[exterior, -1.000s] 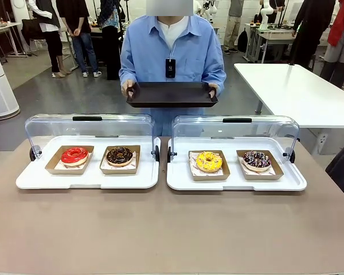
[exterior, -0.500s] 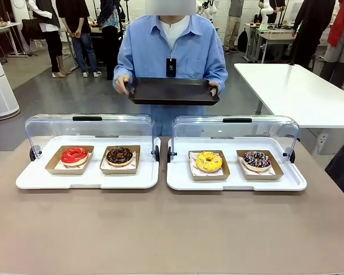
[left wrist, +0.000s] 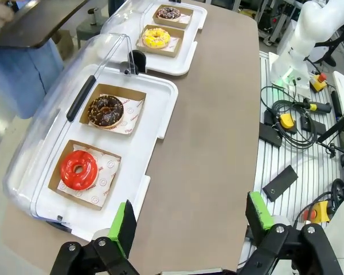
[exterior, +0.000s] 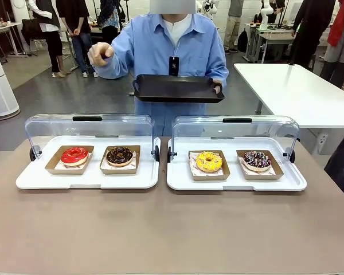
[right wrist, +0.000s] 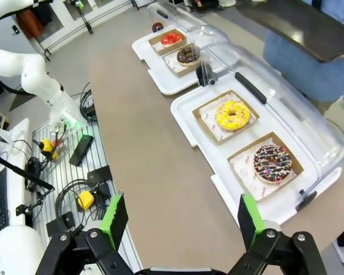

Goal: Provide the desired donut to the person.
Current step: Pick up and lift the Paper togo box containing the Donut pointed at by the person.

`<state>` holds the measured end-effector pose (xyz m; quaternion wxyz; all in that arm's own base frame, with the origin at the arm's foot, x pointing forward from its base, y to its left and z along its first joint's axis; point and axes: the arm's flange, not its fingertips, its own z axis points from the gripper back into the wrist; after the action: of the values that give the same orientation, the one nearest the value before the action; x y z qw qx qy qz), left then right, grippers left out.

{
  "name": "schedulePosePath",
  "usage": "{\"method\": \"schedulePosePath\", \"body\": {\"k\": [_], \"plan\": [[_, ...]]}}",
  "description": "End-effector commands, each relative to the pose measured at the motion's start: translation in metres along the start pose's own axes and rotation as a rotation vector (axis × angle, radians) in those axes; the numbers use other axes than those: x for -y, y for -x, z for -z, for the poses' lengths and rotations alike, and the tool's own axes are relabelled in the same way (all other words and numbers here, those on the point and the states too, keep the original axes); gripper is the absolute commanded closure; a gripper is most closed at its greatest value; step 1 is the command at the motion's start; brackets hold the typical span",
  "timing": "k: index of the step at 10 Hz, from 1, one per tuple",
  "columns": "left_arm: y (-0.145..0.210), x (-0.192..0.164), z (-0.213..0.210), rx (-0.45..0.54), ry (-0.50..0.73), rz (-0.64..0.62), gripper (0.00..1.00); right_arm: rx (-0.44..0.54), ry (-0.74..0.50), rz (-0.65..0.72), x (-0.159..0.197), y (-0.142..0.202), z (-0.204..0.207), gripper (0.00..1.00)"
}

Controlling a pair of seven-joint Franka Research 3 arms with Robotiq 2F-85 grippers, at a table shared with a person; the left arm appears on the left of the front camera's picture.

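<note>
Looking across the table (exterior: pixel 160 229) from the front, we see the person (exterior: pixel 172 46) at the far side holding a black tray (exterior: pixel 178 89), one hand (exterior: pixel 100 55) raised on the left. A red donut (exterior: pixel 74 155) and a chocolate donut (exterior: pixel 120 154) sit on the left white tray (exterior: pixel 86 179); a yellow donut (exterior: pixel 209 161) and a sprinkled donut (exterior: pixel 257 160) on the right white tray (exterior: pixel 235 183). From the left wrist, the left gripper (left wrist: pixel 190 220) hangs over the table with jaws spread, empty. From the right wrist, the right gripper (right wrist: pixel 182 220) is likewise spread and empty.
</note>
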<state>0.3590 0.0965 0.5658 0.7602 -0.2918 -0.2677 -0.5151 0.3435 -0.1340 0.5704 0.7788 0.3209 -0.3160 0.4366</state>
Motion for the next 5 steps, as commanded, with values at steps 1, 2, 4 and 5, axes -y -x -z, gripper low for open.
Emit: {"method": "schedulePosePath", "body": {"k": [1, 2, 4, 5], "plan": [[-0.0031, 0.0021, 0.0036, 0.000, -0.022, -0.014, 0.00, 0.022, -0.010, -0.020, -0.0009, 0.0013, -0.0006, 0.00], [-0.0024, 0.0023, 0.0035, 0.004, -0.020, -0.014, 0.00, 0.034, -0.012, -0.023, -0.0009, 0.0006, 0.0000, 0.00], [-0.0003, 0.0002, -0.0002, 0.000, -0.001, 0.001, 0.00, 0.004, -0.003, -0.003, -0.0003, -0.0004, 0.0002, 0.00], [-0.0003, 0.0002, -0.0002, 0.000, -0.001, 0.001, 0.00, 0.004, -0.003, -0.003, -0.0003, -0.0004, 0.0002, 0.00]]}}
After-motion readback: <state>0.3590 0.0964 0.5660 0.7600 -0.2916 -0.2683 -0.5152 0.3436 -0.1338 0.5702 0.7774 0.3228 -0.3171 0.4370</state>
